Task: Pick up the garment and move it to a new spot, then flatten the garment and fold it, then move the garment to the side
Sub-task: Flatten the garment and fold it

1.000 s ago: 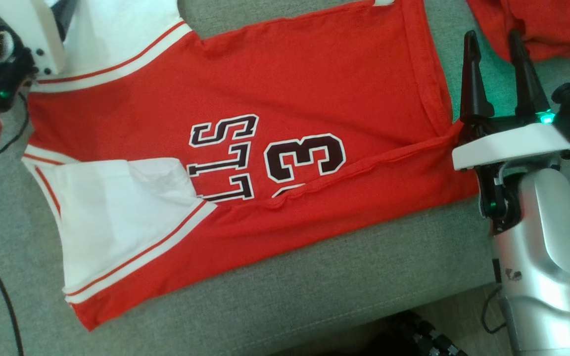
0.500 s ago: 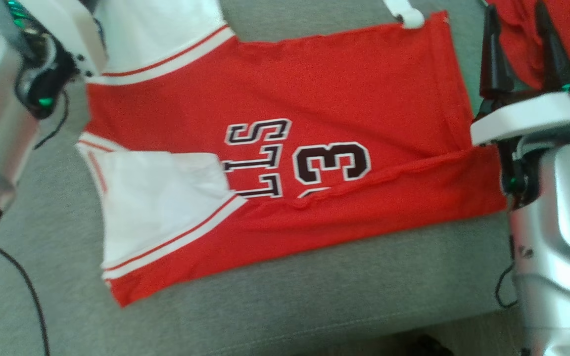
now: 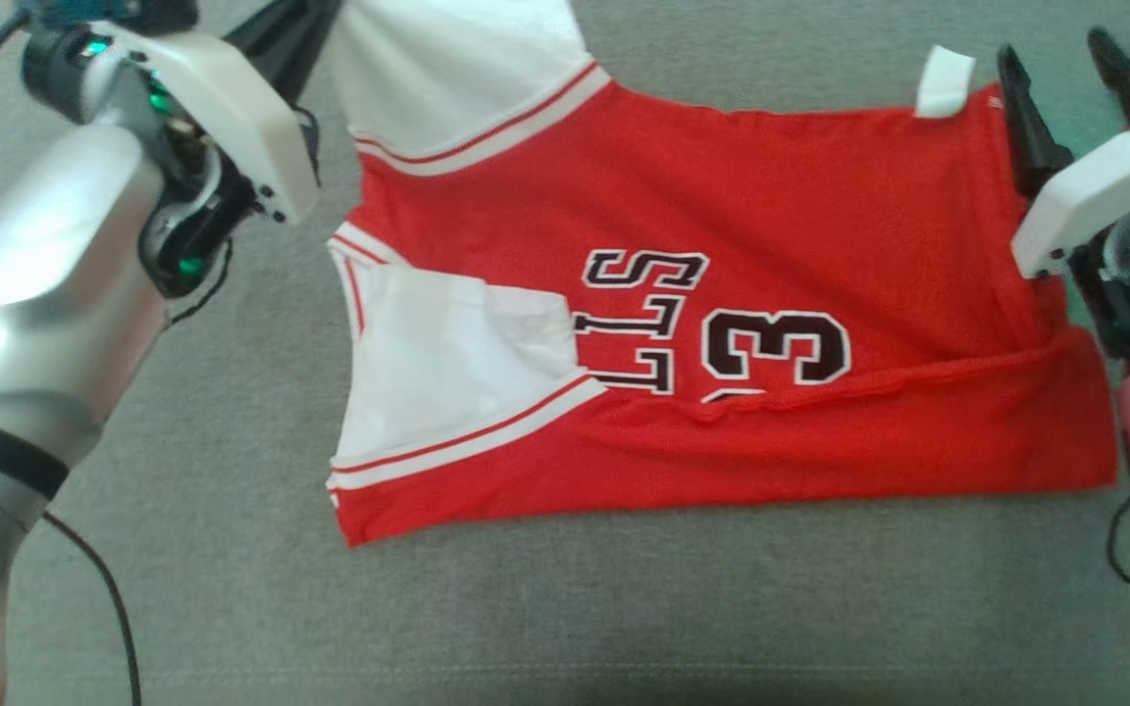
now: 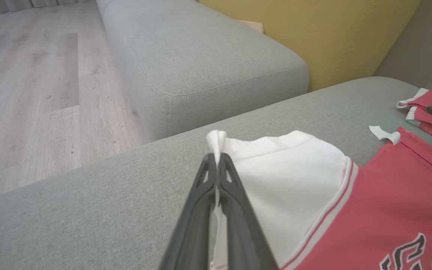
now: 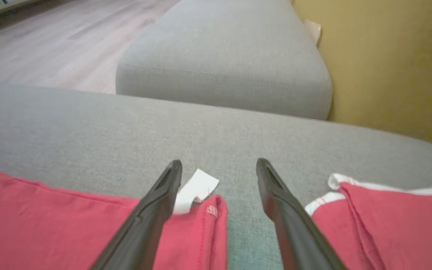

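1. Left gripper point(image 4: 216, 155): jaws shut flat together, pinching the edge of the jersey's white sleeve point(image 4: 283, 176); a small peak of white cloth stands up past the fingertips
2. Right gripper point(image 5: 219, 162): jaws spread wide, nothing between them but grey upholstery, the white tag and the jersey's corner; its left finger lies beside the tag point(image 5: 197, 189), contact uncertain
3. Left arm, head view: silver forearm comes in from the lower left and slants up to the right; white wrist housing at the upper left, dark fingers of the left gripper point(image 3: 281, 34) reaching toward the top sleeve
4. Right arm, head view: forearm climbs the right edge, white wrist plate tilted, right gripper point(image 3: 1053, 49) pointing up beside the hem corner
5. Jersey point(image 3: 771, 216): red, lying flat on the grey sofa point(image 3: 624, 608), sleeves toward the left arm, hem toward the right; near long edge folded over onto the front
6. Writing: dark block characters with white outline, turned sideways; an "S" and a "3" read clearly, two letters below the "S" uncertain, a second numeral mostly tucked under the fold
7. Tag point(image 3: 945, 81): plain white loop at the far hem corner, no print legible
8. Second red garment point(image 5: 388, 225): white-trimmed, just beyond the right gripper, apart from the jersey
9. Beyond: another grey sofa section, yellow cushion point(image 4: 313, 33), wood floor point(image 4: 24, 93)
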Tool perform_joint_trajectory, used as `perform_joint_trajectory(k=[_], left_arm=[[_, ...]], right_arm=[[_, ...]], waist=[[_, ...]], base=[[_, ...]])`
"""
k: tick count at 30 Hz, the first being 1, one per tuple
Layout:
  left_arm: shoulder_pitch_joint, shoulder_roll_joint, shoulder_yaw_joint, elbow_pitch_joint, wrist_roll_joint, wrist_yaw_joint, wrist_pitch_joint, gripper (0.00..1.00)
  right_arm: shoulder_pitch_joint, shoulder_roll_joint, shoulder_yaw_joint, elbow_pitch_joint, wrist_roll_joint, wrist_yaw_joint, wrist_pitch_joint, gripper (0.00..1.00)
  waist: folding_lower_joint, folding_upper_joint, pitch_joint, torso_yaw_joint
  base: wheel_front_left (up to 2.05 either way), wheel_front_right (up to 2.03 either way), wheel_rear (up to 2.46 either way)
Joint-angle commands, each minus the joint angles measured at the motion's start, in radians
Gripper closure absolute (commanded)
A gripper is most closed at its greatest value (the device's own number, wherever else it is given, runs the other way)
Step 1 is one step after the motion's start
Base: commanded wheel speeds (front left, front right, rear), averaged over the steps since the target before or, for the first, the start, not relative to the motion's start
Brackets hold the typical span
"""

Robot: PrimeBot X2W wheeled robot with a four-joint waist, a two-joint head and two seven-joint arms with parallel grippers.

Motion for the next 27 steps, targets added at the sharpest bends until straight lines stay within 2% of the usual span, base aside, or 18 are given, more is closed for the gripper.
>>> perform_joint_trajectory(k=[1, 6, 18, 19, 20, 27], left_arm=[[-0.037, 0.038, 0.035, -0.021, 0.002, 0.001, -0.011, 1.0], [-0.033, 0.04, 0.016, -0.06, 0.006, 0.001, -0.002, 1.0], [-0.042, 0.038, 0.007, -0.078, 0.008, 0.005, 0.002, 1.0], [-0.042, 0.037, 0.006, -0.074, 0.009, 0.005, 0.001, 1.0], [-0.042, 0.037, 0.004, -0.069, 0.01, 0.005, -0.001, 1.0], [-0.06, 0.043, 0.009, -0.017, 0.011, 0.004, -0.022, 1.0]], right_arm=[[-0.029, -0.014, 0.015, -0.02, 0.014, -0.001, 0.01, 0.0], [-0.073, -0.06, 0.082, 0.077, 0.076, -0.001, 0.069, 0.0], [-0.17, -0.114, 0.222, 0.236, 0.195, -0.001, 0.137, 0.0], [-0.175, -0.118, 0.235, 0.248, 0.205, -0.001, 0.15, 0.09], [-0.18, -0.125, 0.25, 0.254, 0.211, -0.001, 0.154, 1.0], [-0.244, -0.155, 0.283, 0.282, 0.237, -0.001, 0.09, 1.0]], waist=[[0.0001, 0.0, 0.005, 0.01], [0.0001, 0.0, 0.025, 0.024], [0.0001, 0.0, 0.05, 0.03], [0.0001, 0.0, 0.05, 0.03], [0.0001, 0.0, 0.049, 0.03], [0.0001, 0.0, 0.041, 0.017]], base=[[0.0, 0.0, 0.0], [0.0, 0.0, 0.0], [0.0, 0.0, 0.0], [0.0, 0.0, 0.0], [0.0, 0.0, 0.0], [0.0, 0.0, 0.0]])
